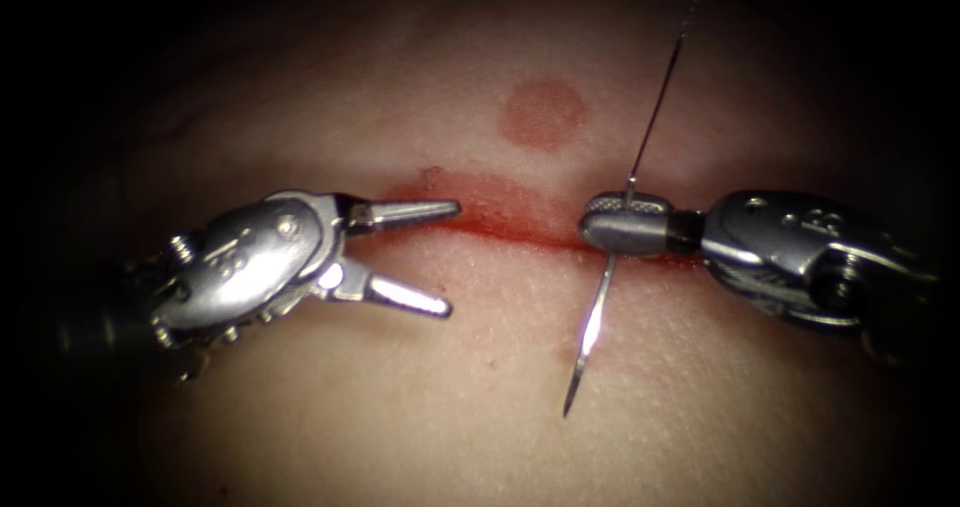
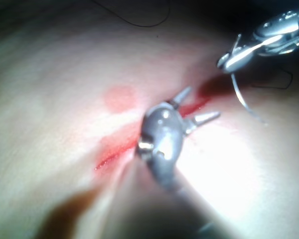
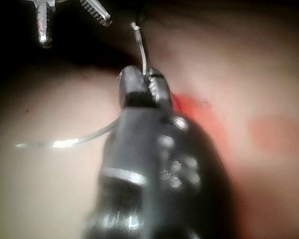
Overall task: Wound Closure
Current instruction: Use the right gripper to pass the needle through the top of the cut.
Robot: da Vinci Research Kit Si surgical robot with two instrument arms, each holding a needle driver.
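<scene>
The right tool (image 1: 600, 225) is shut on the curved needle (image 1: 592, 327), gripping it close to its thread end. The needle hangs free above the tissue (image 1: 400, 417), its tip pointing toward the near side of the cut (image 1: 500, 222), not in the tissue. Dark thread (image 1: 660, 92) rises from the needle's tail toward the far side. At the cut's left end the left tool (image 1: 452, 257) is open and holds nothing. The left wrist view has the left tool (image 2: 203, 102) spread over the cut (image 2: 114, 152), with the needle (image 2: 241, 99) beyond. The right wrist view has the right tool (image 3: 142, 84) clamped on the needle (image 3: 65, 143).
A round reddish mark (image 1: 542, 112) lies on the tissue beyond the cut. Red fluid stains the cut's edges (image 1: 470, 197). A loop of loose thread (image 2: 139, 22) rests on the tissue. The open left tool (image 3: 74, 31) appears past the right tool's jaws.
</scene>
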